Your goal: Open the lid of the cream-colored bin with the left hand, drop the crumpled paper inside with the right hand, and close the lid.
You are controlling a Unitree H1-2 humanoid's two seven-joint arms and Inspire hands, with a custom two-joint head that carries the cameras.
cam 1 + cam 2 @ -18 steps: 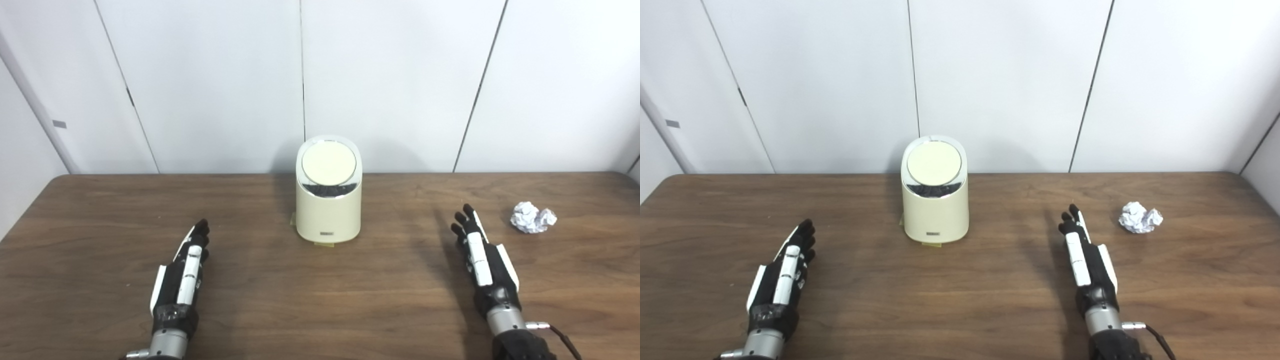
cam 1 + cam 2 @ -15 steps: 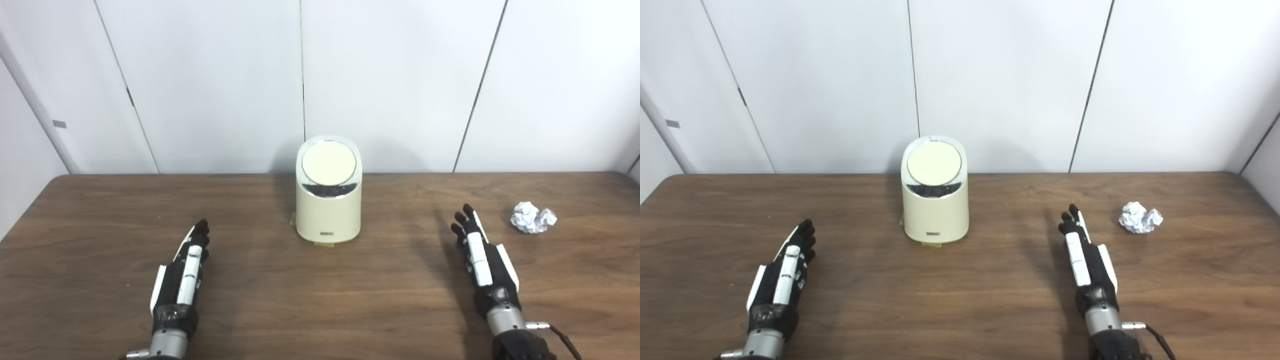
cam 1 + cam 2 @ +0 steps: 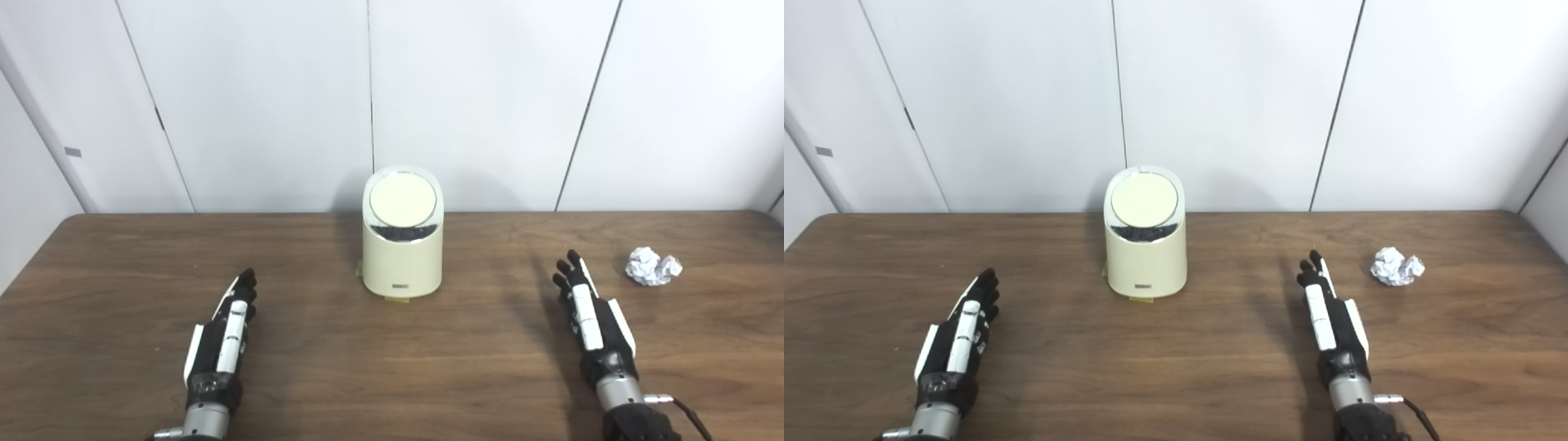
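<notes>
A cream-colored bin [image 3: 402, 257] stands upright at the table's middle back, its round lid [image 3: 403, 201] closed. A white crumpled paper ball [image 3: 652, 266] lies on the table at the right. My left hand [image 3: 223, 334] rests low over the table at the front left, fingers straight, holding nothing, well left of the bin. My right hand [image 3: 591, 318] is at the front right, fingers straight, holding nothing, a short way left of and nearer than the paper.
The brown wooden table [image 3: 392, 367] spans the view, with white wall panels [image 3: 478, 92] right behind its back edge. A bit of yellow tape [image 3: 395, 299] shows under the bin's base.
</notes>
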